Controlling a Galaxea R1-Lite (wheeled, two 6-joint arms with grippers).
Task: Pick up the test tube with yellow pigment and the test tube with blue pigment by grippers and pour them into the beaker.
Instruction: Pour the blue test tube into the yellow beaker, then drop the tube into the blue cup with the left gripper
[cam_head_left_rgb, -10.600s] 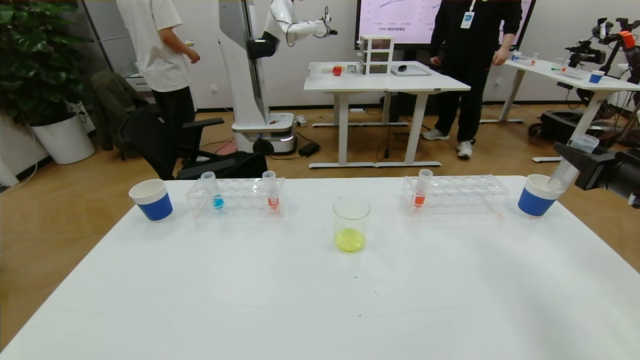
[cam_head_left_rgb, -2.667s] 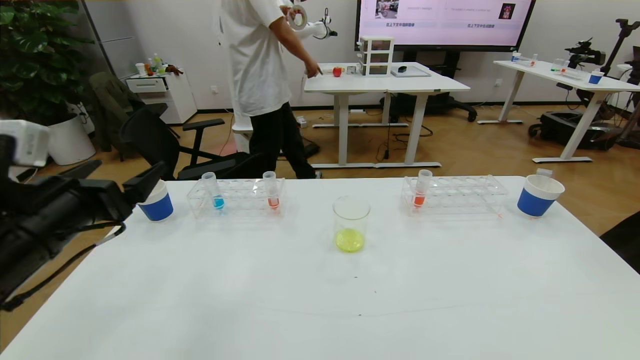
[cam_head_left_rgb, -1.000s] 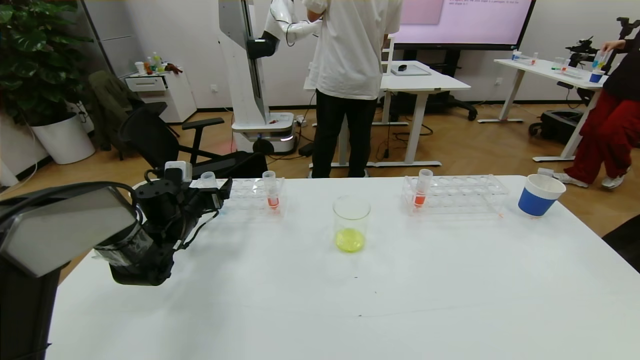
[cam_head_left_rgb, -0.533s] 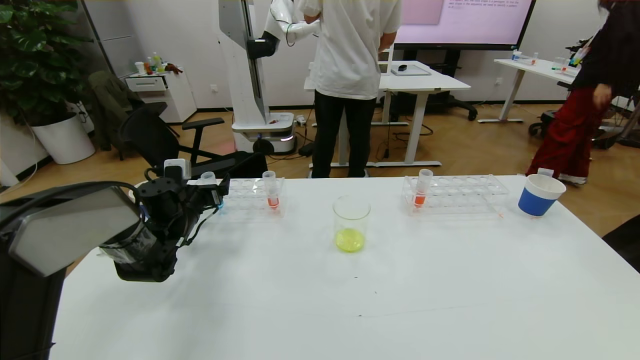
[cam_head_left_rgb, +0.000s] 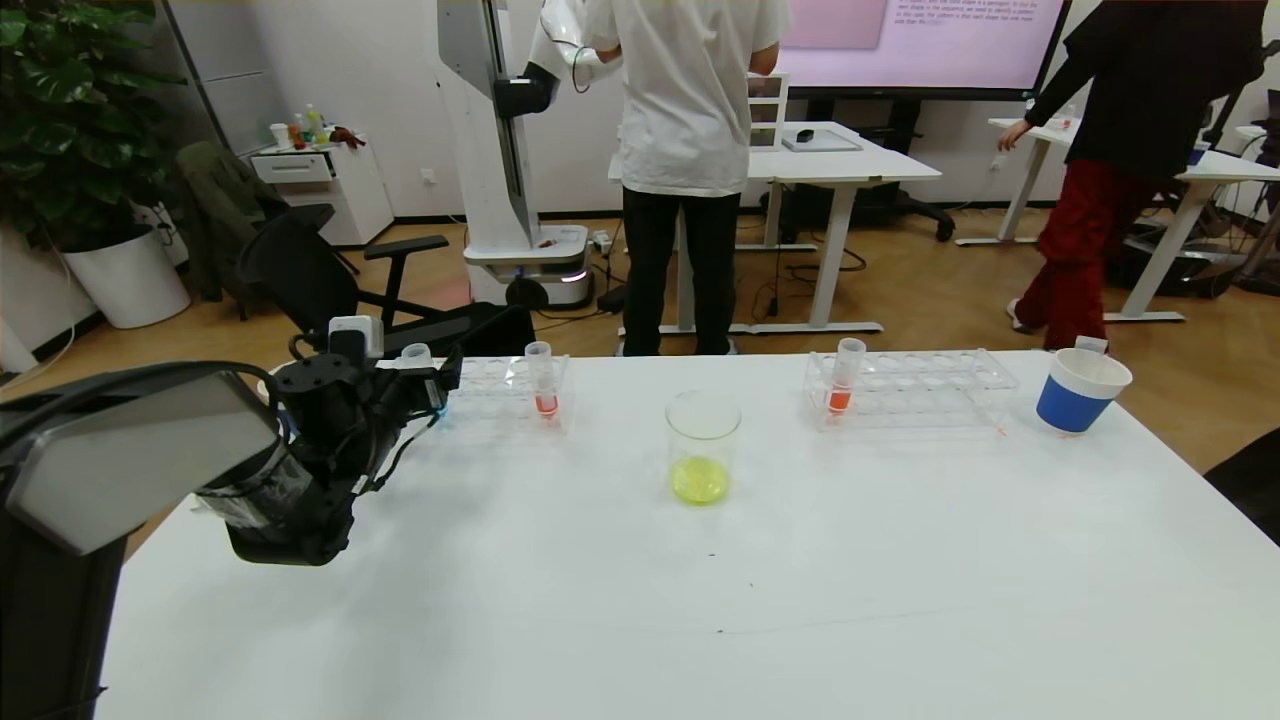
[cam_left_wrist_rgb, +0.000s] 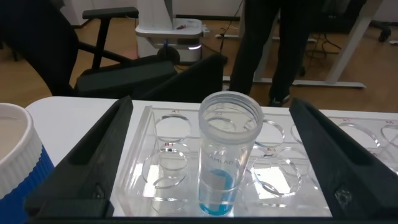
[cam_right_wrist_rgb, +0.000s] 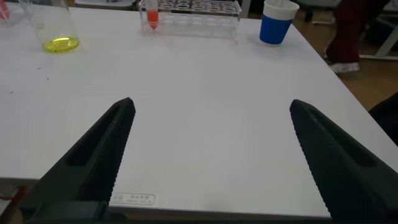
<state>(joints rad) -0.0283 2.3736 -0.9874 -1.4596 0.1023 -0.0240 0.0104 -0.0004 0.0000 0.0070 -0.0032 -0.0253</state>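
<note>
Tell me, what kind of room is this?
Probably a robot testing lab in an office. Another white robot stands by desks with people, a big screen hangs behind, and this table holds test-tube racks and a beaker.

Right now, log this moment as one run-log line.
left gripper: open, astride blue tube in rack | right gripper: open, idle over table | beaker: yellow liquid

Wood floor (cam_head_left_rgb: 930, 290); white desks (cam_head_left_rgb: 850, 165); wall screen (cam_head_left_rgb: 920, 40); potted plant (cam_head_left_rgb: 60, 110)
</note>
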